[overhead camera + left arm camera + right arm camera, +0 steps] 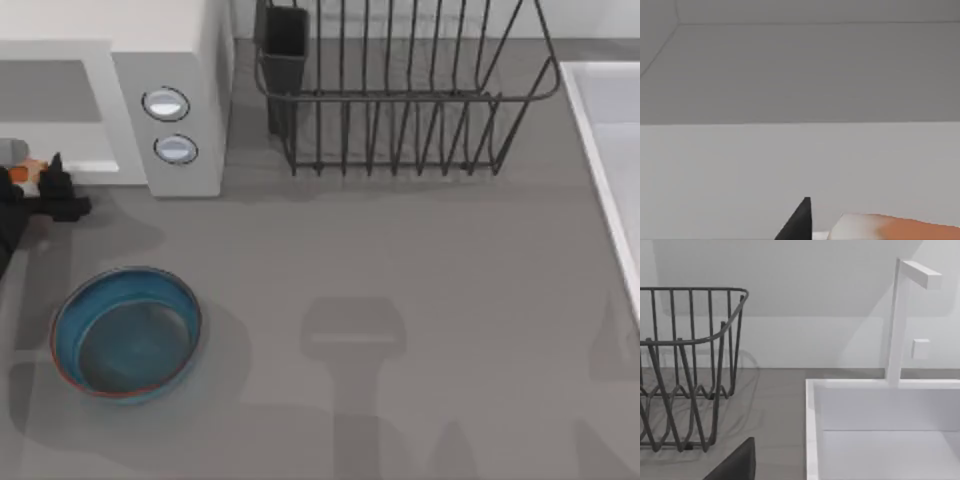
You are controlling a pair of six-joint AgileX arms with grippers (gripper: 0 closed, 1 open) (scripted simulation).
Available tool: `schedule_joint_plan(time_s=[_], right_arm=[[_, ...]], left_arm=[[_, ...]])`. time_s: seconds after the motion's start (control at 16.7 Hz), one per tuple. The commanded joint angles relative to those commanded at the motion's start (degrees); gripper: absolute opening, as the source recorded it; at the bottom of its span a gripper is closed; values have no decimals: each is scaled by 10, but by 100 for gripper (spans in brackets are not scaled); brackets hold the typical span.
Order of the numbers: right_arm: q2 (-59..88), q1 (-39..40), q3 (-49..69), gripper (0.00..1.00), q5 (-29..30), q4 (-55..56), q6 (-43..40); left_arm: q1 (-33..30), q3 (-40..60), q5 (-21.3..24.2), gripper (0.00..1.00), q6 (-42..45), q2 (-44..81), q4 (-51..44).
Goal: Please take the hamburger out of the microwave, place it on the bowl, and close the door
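Observation:
The white microwave stands at the back left, with two round knobs on its front panel and its grey cavity showing. At the cavity's front edge sits the small tan-orange hamburger, seen close up as hamburger in the left wrist view. My left gripper is at the table's far left, shut on it, one dark fingertip beside the food. The blue bowl rests on the table in front of the microwave, holding nothing. The door is out of view. My right gripper is parked near the sink.
A dark wire dish rack stands at the back centre, right of the microwave. A white sink with a faucet runs along the right edge. Grey tabletop stretches between the bowl and the sink.

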Motion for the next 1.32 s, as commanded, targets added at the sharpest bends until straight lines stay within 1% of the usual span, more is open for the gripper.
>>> schedule_joint_plan(time_s=[0.24,0.36,0.84,0.96,1.32], right_arm=[[0,0,0,100,0,0,0],[0,0,0,100,0,0,0],[0,0,0,100,0,0,0],[0,0,0,100,0,0,0],[0,0,0,100,0,0,0]], left_arm=[[-5,3,1,0,0,0,-3],[-5,3,0,0,0,-20,-22],[-4,7,-2,0,1,-197,-205],[-4,9,-2,0,1,-226,-235],[-4,8,-3,0,2,-231,-240]])
